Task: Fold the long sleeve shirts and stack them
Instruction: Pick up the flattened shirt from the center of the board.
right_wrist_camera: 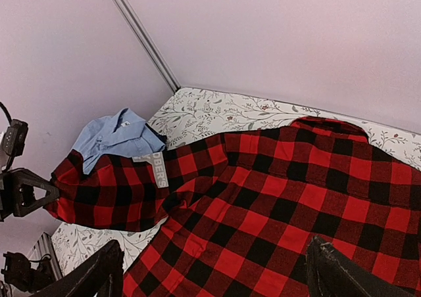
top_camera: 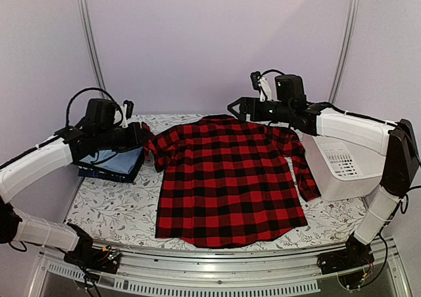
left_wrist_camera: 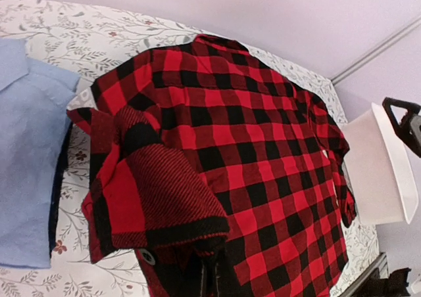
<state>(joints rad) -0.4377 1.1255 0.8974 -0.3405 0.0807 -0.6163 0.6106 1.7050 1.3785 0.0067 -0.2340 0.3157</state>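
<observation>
The red-and-black checked flannel shirt (top_camera: 230, 179) lies spread flat in the middle of the table, collar to the back. My left gripper (top_camera: 141, 137) is shut on its left sleeve, and the cuff (left_wrist_camera: 164, 198) drapes over the fingers and is lifted off the table. A grey label with white lettering (right_wrist_camera: 156, 170) shows on that sleeve. My right gripper (top_camera: 238, 108) hangs open and empty above the collar, its fingers (right_wrist_camera: 99, 274) wide apart over the shirt's back (right_wrist_camera: 276, 205). The light blue collared shirt (top_camera: 122, 159) lies folded on a dark navy garment (top_camera: 105, 173) at the left.
A white plastic basket (top_camera: 342, 167) stands at the right, beside the flannel's right sleeve (top_camera: 304, 172). The table has a floral cloth (top_camera: 112, 208). Walls and metal posts close the back and sides.
</observation>
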